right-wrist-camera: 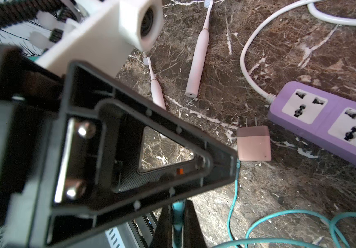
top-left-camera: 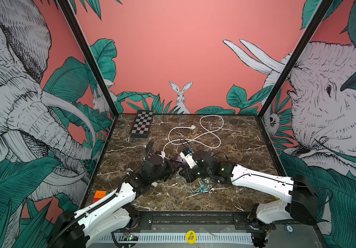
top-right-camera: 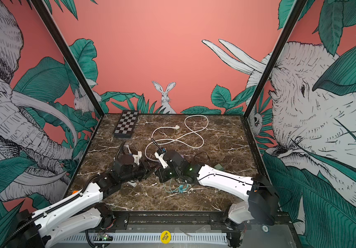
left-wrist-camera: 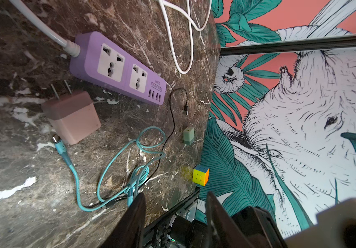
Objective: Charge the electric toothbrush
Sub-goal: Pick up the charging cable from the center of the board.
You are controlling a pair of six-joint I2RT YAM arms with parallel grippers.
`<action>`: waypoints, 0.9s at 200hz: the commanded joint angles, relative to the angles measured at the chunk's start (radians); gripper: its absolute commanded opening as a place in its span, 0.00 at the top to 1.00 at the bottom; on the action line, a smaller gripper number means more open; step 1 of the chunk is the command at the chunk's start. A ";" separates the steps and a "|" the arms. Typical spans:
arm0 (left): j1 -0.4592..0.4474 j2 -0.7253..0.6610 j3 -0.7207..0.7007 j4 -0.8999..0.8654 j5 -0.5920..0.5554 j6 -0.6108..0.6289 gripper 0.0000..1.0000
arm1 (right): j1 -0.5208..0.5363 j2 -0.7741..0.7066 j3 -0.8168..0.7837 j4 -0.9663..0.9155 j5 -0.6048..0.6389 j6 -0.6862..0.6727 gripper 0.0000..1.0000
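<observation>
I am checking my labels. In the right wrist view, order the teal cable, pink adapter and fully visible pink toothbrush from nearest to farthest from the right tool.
1. teal cable, pinched in the right tool.
2. pink adapter, ahead, by the purple strip.
3. pink toothbrush, farthest, beyond the adapter.

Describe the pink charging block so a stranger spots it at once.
On the marble table, find the purple power strip. Beside its cord end lies the pink charging block, two prongs bare, a teal cable's plug at its rear. The green block farther away has no cable attached.
</observation>
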 commanded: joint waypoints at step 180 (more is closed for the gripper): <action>-0.017 0.078 0.088 -0.077 0.050 0.088 0.76 | -0.029 0.027 0.004 0.021 -0.008 0.042 1.00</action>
